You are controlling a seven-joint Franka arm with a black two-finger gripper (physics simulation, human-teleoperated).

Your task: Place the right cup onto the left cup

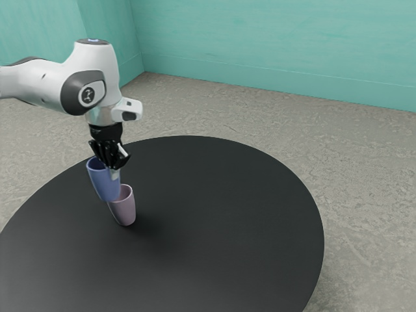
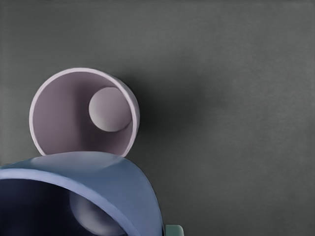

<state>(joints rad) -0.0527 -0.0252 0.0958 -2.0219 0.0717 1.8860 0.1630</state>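
Blue cup [image 1: 105, 182]; pale pinkish-mauve cup [image 1: 123, 209]; plain black tabletop [image 1: 221, 221]; teal walls [image 1: 273, 39].

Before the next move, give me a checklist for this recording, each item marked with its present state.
1. Pincer shut on the blue cup: ok.
2. Blue cup lifted off the table: ok.
3. Pink cup standing on the table: ok.
4. Pink cup's mouth facing up, nothing inside: ok.
5. Blue cup centred over the pink cup: not ok, off to one side.
6. Blue cup's base clear of the pink rim: cannot tell.
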